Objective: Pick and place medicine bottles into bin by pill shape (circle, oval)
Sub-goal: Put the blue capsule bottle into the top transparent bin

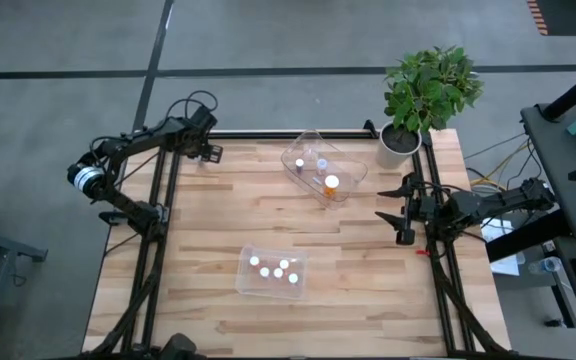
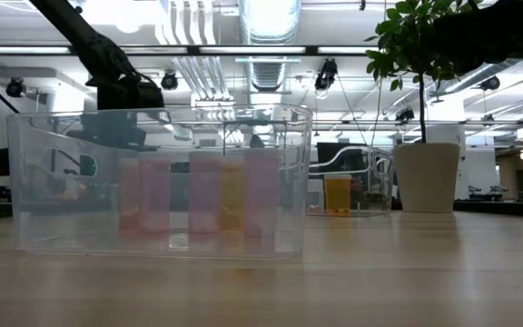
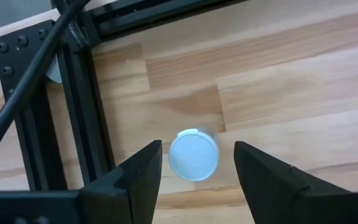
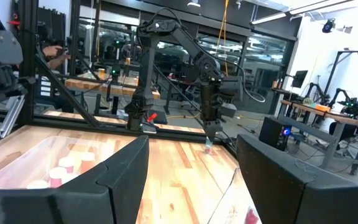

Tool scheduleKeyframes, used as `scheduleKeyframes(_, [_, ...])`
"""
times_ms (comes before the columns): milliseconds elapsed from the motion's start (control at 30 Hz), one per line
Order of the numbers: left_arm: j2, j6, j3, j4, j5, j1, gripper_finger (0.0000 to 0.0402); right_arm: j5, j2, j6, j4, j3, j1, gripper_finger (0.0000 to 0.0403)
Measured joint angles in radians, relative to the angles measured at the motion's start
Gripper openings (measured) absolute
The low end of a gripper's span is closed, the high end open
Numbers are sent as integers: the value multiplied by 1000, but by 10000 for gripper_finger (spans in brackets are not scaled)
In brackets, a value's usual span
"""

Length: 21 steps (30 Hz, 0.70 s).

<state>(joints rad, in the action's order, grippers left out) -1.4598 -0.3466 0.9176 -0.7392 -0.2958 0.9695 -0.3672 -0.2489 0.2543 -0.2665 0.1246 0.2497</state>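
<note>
A small bottle with a white cap [image 3: 193,155] stands upright on the wood near the table's far left corner. My left gripper [image 3: 197,149] points down over it, open, with one finger on each side of the cap and a gap at both. The right wrist view shows this gripper [image 4: 208,138] above the bottle [image 4: 208,148]. My right gripper [image 1: 393,213] is open and empty at the table's right edge. Several white-capped bottles stand in the near clear bin [image 1: 271,270]. The far clear bin [image 1: 340,178] holds an orange bottle [image 1: 331,184] and two small ones.
A potted plant [image 1: 408,125] stands at the far right corner. Black frame rails [image 3: 79,118] run along the table's left and far edges, close to the left gripper. Bare wood lies between the two bins and around them.
</note>
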Motion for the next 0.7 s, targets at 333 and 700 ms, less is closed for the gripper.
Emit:
scheduleKeyframes(333, [0,13,-44,14,0,0,184,0,0,0,0,0,0,233])
scheduleKeyframes(700, [0,20,-58,101,0,0,182,0,0,4,0,0,0,233])
